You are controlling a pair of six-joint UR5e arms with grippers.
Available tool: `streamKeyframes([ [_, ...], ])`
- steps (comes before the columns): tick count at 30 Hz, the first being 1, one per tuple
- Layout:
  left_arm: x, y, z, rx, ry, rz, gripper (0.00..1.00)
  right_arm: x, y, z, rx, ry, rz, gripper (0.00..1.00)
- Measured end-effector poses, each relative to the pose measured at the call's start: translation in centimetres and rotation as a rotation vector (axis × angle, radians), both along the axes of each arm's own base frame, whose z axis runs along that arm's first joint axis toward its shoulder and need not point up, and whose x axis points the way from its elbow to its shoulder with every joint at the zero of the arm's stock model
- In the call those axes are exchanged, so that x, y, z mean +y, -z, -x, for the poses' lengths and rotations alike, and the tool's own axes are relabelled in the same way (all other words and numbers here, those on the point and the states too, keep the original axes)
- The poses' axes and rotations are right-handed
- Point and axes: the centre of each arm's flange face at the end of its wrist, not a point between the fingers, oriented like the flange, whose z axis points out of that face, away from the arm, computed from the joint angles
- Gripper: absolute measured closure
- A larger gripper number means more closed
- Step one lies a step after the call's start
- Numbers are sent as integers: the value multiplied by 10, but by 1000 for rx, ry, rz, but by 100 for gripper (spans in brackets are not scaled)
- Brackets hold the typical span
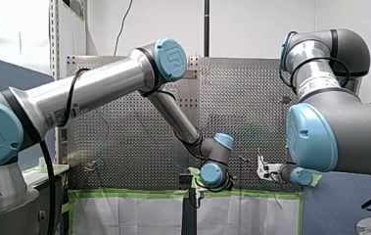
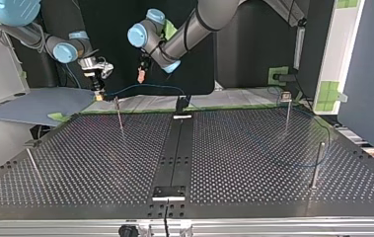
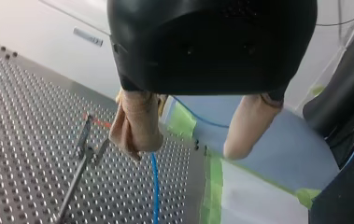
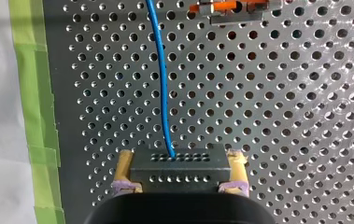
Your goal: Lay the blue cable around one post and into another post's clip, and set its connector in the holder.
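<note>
In the right wrist view my right gripper (image 4: 179,184) is shut on the black connector (image 4: 179,163), its yellow pads on both sides. The blue cable (image 4: 159,79) leaves the connector and runs ahead over the perforated plate, past a post's orange-marked clip (image 4: 230,8). In the top view my right gripper (image 2: 97,91) hangs over the table's far edge at the left, beside a thin post (image 2: 119,116). The cable (image 2: 145,85) arcs from it toward the middle. My left gripper (image 3: 184,154) stands open with beige pads (image 3: 137,123); the cable (image 3: 154,186) passes under one finger, near a clip post (image 3: 82,149).
More thin posts (image 2: 287,111) (image 2: 317,163) (image 2: 32,165) stand on the perforated table (image 2: 253,168). A black strip (image 2: 174,153) runs down the middle with a small block (image 2: 169,192) at its near end and another (image 2: 182,116) at its far end. Green tape (image 4: 30,93) lines the plate's edge.
</note>
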Motion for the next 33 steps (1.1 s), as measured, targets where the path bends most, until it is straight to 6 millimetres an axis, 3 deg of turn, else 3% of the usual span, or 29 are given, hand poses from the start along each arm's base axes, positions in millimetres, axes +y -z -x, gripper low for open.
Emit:
streamKeyframes([
  [8, 9, 43, -4, 35, -36, -13, 0, 0, 0, 0, 1, 0, 0, 100],
  [16, 25, 90, 10, 67, -59, -83, 0, 0, 0, 0, 2, 0, -1, 100],
  [19, 23, 88, 13, 60, -60, -86, 0, 0, 0, 0, 3, 0, 0, 100],
  [28, 5, 43, 10, 11, -53, -46, 0, 0, 0, 0, 4, 0, 0, 100],
  [33, 3, 33, 8, -5, -73, -40, 0, 0, 0, 0, 4, -1, -1, 100],
])
